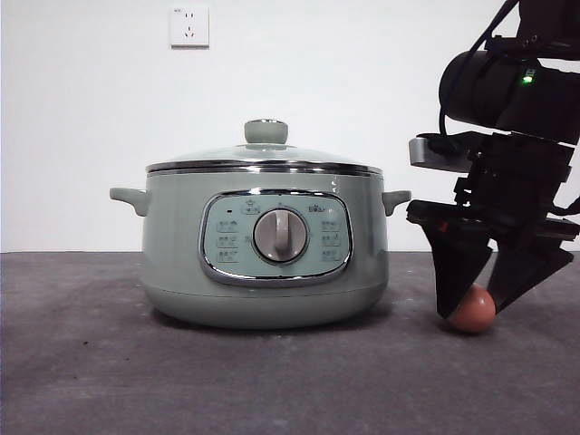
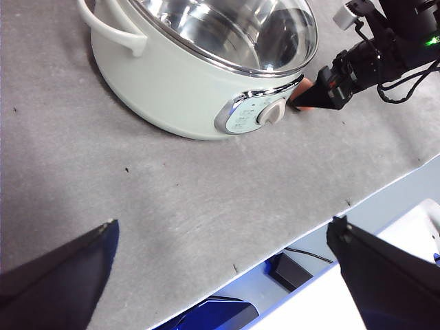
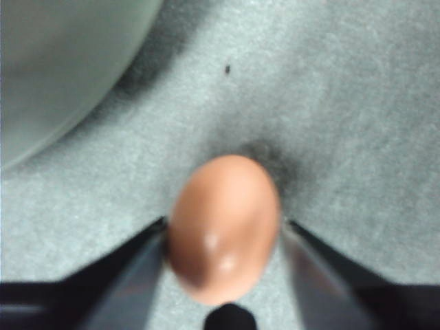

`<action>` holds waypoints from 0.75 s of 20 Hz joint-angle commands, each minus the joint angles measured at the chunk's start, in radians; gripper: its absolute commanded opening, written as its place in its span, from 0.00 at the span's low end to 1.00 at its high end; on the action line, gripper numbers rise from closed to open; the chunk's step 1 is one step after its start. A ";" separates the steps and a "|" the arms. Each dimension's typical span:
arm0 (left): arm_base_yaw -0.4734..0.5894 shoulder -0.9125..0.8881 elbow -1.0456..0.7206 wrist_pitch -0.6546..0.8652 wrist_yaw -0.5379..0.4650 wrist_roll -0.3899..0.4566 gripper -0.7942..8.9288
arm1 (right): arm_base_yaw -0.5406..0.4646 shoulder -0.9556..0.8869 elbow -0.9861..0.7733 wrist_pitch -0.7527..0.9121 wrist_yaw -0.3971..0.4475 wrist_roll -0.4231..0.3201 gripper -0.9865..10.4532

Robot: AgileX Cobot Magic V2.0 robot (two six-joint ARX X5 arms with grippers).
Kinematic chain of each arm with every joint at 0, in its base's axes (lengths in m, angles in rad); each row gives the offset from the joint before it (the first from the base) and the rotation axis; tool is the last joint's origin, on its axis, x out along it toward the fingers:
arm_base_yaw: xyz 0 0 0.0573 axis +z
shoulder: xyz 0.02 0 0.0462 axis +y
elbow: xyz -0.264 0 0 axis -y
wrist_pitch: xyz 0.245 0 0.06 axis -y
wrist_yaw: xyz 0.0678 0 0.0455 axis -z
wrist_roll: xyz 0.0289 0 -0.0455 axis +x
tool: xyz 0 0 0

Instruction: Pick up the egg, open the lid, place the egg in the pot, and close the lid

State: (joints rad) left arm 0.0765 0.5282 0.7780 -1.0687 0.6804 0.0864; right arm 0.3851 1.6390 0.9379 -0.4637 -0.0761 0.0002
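The brown-orange egg (image 1: 475,311) lies on the grey table to the right of the sage-green pot (image 1: 172,254). My right gripper (image 1: 472,308) reaches down over it, one black jaw pressed against each side of the egg (image 3: 223,227). On the pot, the glass lid (image 1: 263,156) sits shut with its pale green knob (image 1: 265,131) on top. My left gripper (image 2: 223,223) hangs open and empty high above the table, well in front of the pot (image 2: 172,75). From there the egg (image 2: 306,96) shows as a small orange patch beside the pot's dial.
A white wall outlet (image 1: 188,25) is on the wall behind the pot. The grey table mat (image 1: 272,381) stretches in front of the pot. Its front edge (image 2: 344,206) runs near my left gripper, with blue and white items below it.
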 commanded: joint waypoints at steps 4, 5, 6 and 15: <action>0.002 0.000 0.002 0.026 -0.003 0.011 0.79 | 0.002 0.009 0.002 0.009 -0.002 0.010 0.07; 0.002 0.003 0.002 0.037 -0.006 0.011 0.79 | 0.002 0.002 0.002 0.007 -0.001 0.010 0.07; 0.002 0.008 0.002 0.051 -0.011 0.011 0.79 | 0.001 -0.014 0.002 0.000 0.000 0.010 0.07; -0.069 0.188 0.094 0.267 -0.029 -0.063 0.79 | 0.002 -0.390 0.002 -0.166 -0.001 0.009 0.07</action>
State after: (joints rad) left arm 0.0120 0.7097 0.8715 -0.8112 0.6495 0.0467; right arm 0.3851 1.2659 0.9386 -0.6346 -0.0776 0.0040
